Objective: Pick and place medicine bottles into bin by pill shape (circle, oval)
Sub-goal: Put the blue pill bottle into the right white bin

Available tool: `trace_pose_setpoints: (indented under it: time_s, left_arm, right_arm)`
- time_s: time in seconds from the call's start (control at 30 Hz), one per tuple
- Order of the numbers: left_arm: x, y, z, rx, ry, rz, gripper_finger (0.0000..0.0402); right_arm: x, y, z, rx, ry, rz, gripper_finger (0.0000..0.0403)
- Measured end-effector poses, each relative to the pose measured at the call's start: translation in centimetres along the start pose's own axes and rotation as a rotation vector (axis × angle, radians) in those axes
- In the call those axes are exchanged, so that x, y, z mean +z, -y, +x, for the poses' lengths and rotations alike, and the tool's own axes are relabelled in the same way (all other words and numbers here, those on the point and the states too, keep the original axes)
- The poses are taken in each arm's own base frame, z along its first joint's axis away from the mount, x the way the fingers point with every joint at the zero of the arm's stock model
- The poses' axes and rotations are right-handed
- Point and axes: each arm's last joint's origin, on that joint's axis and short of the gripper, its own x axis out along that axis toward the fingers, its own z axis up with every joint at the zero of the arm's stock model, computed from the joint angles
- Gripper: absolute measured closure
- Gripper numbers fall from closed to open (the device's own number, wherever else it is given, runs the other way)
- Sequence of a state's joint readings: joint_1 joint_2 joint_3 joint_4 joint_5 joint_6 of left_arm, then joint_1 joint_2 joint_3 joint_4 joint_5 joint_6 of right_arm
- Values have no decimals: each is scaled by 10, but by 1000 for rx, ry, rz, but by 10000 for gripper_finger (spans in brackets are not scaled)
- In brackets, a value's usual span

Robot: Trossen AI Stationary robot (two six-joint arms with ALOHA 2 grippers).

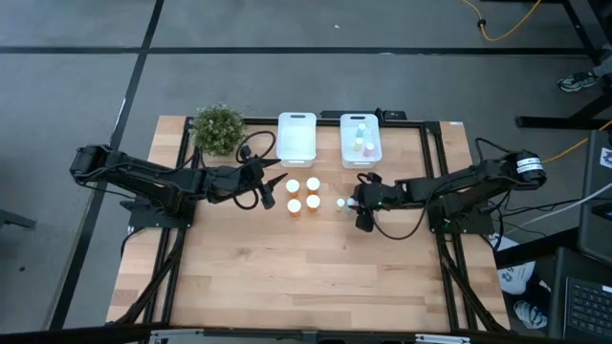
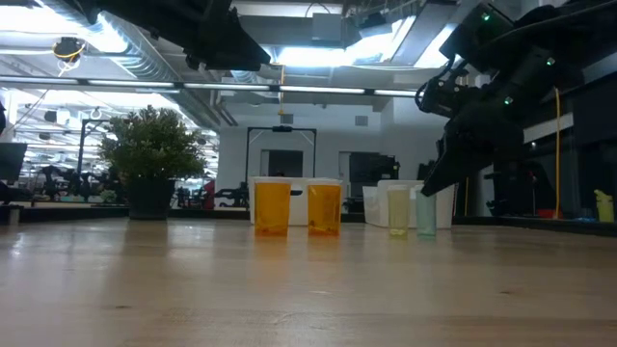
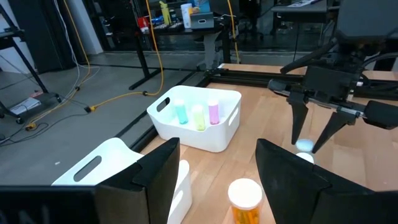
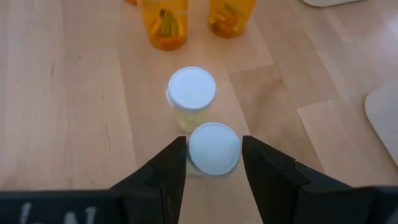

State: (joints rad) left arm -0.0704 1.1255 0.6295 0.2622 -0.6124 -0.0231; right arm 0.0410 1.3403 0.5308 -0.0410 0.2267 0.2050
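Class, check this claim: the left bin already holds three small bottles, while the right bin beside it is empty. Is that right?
The bins are swapped. In the high view, the right bin holds the three small bottles, while the left bin is empty. The left wrist view confirms it.

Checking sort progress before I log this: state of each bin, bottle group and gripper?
Left bin: no bottles seen inside.
Right bin: holds three pale bottles, upright.
Orange bottles: four, upright on table, capped, unsorted.
Two pale bottles: upright on table, capped.
Right gripper: open, straddling the nearer pale bottle.
Left gripper: open, empty, beside the orange bottles.
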Motion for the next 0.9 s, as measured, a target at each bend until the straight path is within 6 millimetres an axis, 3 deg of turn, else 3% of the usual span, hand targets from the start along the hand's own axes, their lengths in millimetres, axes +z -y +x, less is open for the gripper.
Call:
trace_pose_setpoints:
  time_s: [0.9]
  left_arm:
    - [0,0,0,0,0,0,198]
  right_arm:
    - [-1,-2,0,85,-14,-79,244]
